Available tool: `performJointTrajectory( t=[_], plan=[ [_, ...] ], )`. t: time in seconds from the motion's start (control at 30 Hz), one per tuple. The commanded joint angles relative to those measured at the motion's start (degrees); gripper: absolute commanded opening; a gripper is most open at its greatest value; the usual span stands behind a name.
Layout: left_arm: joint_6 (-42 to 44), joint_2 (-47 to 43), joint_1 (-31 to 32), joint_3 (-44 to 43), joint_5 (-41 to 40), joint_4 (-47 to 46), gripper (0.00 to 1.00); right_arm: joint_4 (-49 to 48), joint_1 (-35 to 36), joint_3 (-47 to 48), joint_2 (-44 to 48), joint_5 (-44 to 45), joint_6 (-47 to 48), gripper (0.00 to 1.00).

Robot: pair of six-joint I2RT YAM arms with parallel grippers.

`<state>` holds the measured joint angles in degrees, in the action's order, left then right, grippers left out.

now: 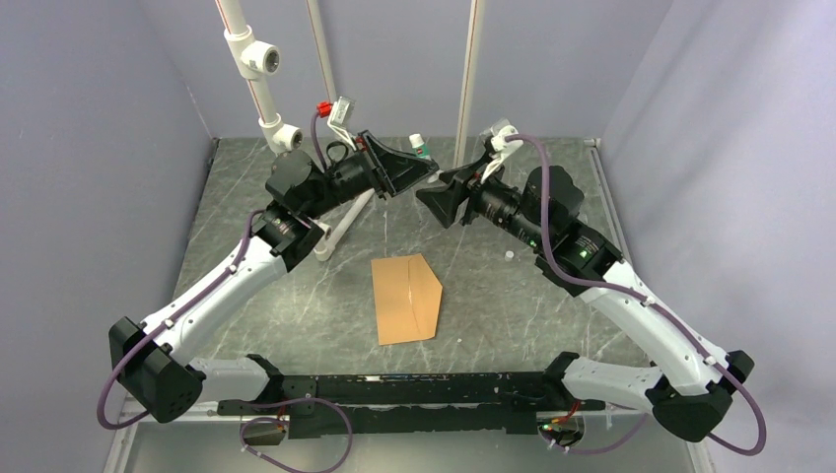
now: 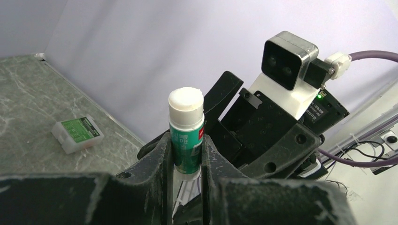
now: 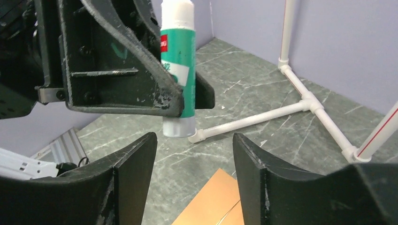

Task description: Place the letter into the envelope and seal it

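Observation:
The kraft-brown envelope point(image 1: 406, 298) lies flat mid-table, its pointed flap toward the right; a corner of the envelope point(image 3: 216, 201) shows below the right fingers. The letter is out of view. High above the back of the table, my left gripper point(image 2: 186, 140) is shut on a green-and-white glue stick point(image 2: 186, 126), held upright with its white end up. My right gripper point(image 3: 195, 140) faces it, open, its fingers just below and apart from the glue stick point(image 3: 178, 70). From above, the left gripper point(image 1: 424, 166) and right gripper point(image 1: 434, 189) nearly meet tip to tip.
A white pipe frame point(image 3: 300, 101) lies on the table at the back, with uprights point(image 1: 261, 79) rising from it. A small white-and-green box point(image 2: 77, 133) sits near the right wall. A tiny white piece point(image 1: 509, 255) lies right of the envelope.

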<state>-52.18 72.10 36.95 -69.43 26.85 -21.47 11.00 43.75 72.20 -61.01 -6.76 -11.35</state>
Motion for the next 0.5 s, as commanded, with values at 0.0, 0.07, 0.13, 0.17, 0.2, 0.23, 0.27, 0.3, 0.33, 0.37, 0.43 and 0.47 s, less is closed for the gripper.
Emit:
performJointTrajectory(
  t=[0.0, 0.07, 0.13, 0.17, 0.2, 0.23, 0.27, 0.3, 0.33, 0.37, 0.43, 0.47],
  plan=[
    [1.6, -0.4, 0.0, -0.3, -0.2, -1.0, 0.02, -3.0, 0.2, 3.2, 0.3, 2.6, -0.6, 0.61],
    [2.3, -0.4, 0.1, -0.2, -0.1, -0.9, 0.02, -4.5, 0.2, 2.4, 0.7, 2.3, -1.9, 0.6],
    [2.9, -0.3, 0.1, -0.4, 0.2, -0.4, 0.03, -5.1, 0.2, 2.1, 0.7, 2.5, -3.0, 0.58],
    [3.2, -0.3, 0.1, -0.6, 0.5, -0.4, 0.02, -5.2, 0.2, 1.9, 0.6, 2.5, -3.6, 0.57],
    [3.4, -0.1, 0.1, -0.7, 0.9, -0.5, 0.02, -5.4, 0.2, 1.9, 0.6, 2.5, -3.9, 0.55],
    [3.4, -0.1, 0.1, -0.6, 1.3, -0.7, 0.02, -5.6, 0.2, 1.9, 0.6, 2.4, -4.3, 0.54],
    [3.4, 0.0, 0.1, -0.7, 1.5, -0.8, 0.02, -5.8, 0.2, 1.9, 0.5, 2.2, -4.6, 0.52],
    [3.3, 0.0, 0.1, -0.5, 1.8, -1.1, 0.02, -6.0, 0.2, 1.9, 0.5, 2.0, -5.0, 0.48],
    [3.3, 0.1, 0.1, -0.3, 2.2, -1.6, 0.02, -5.8, 0.2, 2.2, 0.3, 2.1, -5.3, 0.43],
    [3.3, 0.1, 0.1, -0.2, 2.6, -2.1, 0.03, -5.4, 0.2, 2.5, 0.0, 2.2, -5.7, 0.4],
    [3.4, 0.1, 0.0, 0.0, 4.0, -3.3, 0.02, -5.0, 0.2, 2.8, 0.0, 1.2, -6.1, 0.28],
    [3.9, 0.2, 0.1, 0.2, 5.7, -4.6, 0.02, -5.1, 0.2, 2.9, -0.1, -0.3, -6.4, 0.21]
  ],
)
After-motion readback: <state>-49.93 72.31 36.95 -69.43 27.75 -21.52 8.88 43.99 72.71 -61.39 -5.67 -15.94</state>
